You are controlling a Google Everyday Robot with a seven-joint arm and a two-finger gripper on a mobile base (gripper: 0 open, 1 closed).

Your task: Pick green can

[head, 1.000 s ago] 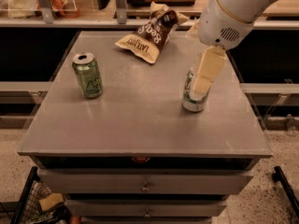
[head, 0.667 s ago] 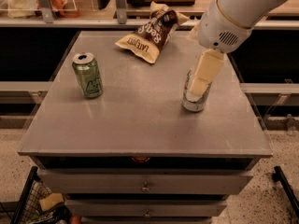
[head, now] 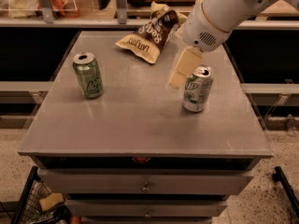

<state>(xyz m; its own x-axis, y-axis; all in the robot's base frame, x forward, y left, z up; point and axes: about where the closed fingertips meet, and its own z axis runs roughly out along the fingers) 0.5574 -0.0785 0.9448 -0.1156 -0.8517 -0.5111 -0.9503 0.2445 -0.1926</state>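
Observation:
The green can (head: 88,75) stands upright on the left part of the grey table (head: 131,120), with a silver top and a pale light-green design. My gripper (head: 181,70) hangs from the white arm at the upper right, just left of a silver-white can with a green logo (head: 197,88). The gripper is far to the right of the green can and above the tabletop. It holds nothing that I can see.
A brown and yellow snack bag (head: 148,32) lies at the back middle of the table. Drawers (head: 145,185) sit under the tabletop. A shelf rail (head: 93,22) runs behind the table. A wire basket (head: 39,204) stands on the floor at the lower left.
My gripper has moved left, off the front of the silver-white can, and now sits beside its left side. The cans and bag have not moved.

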